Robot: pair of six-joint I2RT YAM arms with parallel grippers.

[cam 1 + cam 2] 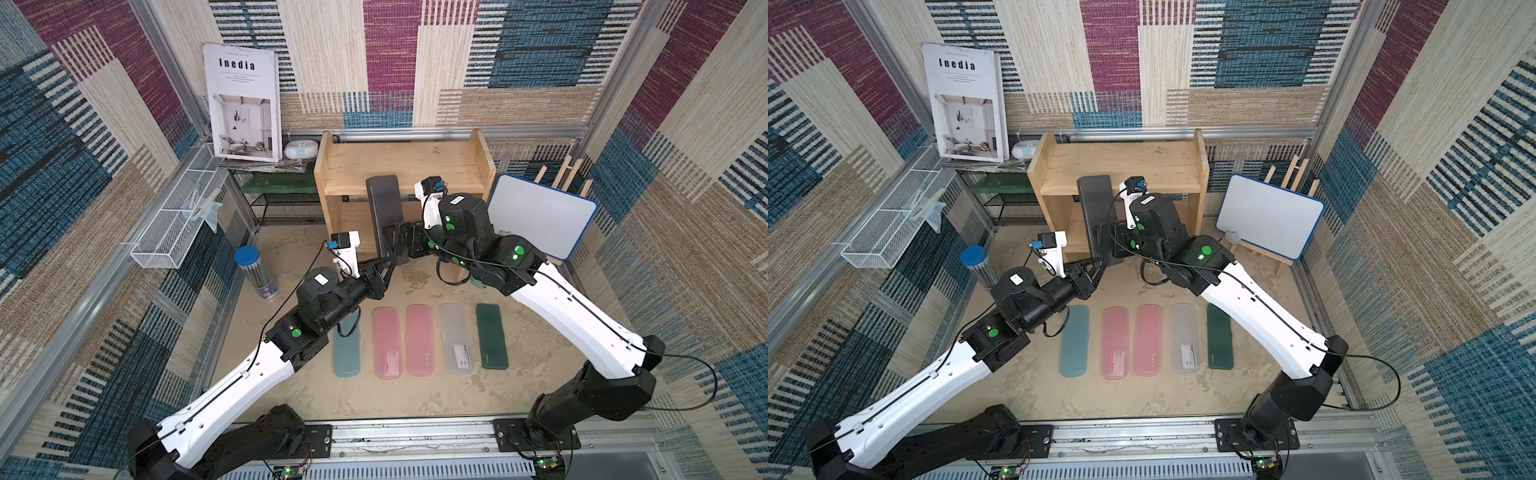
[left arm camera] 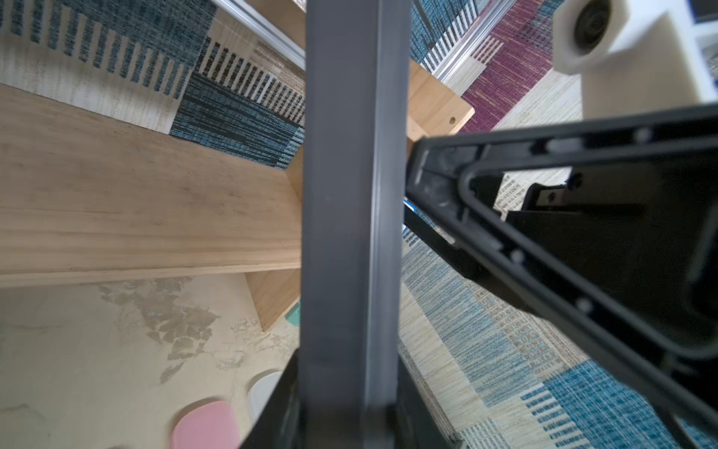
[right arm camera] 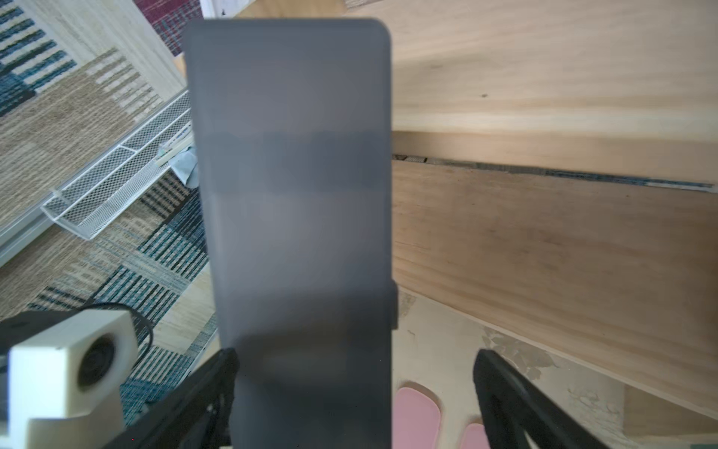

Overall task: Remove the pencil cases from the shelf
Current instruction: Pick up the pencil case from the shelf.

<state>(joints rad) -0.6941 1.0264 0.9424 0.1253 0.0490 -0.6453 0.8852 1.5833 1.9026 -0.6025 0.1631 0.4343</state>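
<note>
My left claw [image 1: 388,261] clenched on the black case [image 1: 383,203], its far end by the shelf [image 1: 409,166] front edge, my right claw [image 1: 395,239] spread wide around it, bare table [image 1: 432,276] nearer.

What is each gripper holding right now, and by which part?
The left gripper pinches the black pencil case at its near end, across the flat faces. The right gripper is open around the case, holding nothing.

You can't see the 12 o'clock end of the light blue case [image 1: 347,353]: the left arm [image 1: 324,299] covers it. The black case [image 3: 295,194] is blurred in the right wrist view (and runs off frame). The label on the frosted clear case [image 1: 460,357] is too small to read.
</note>
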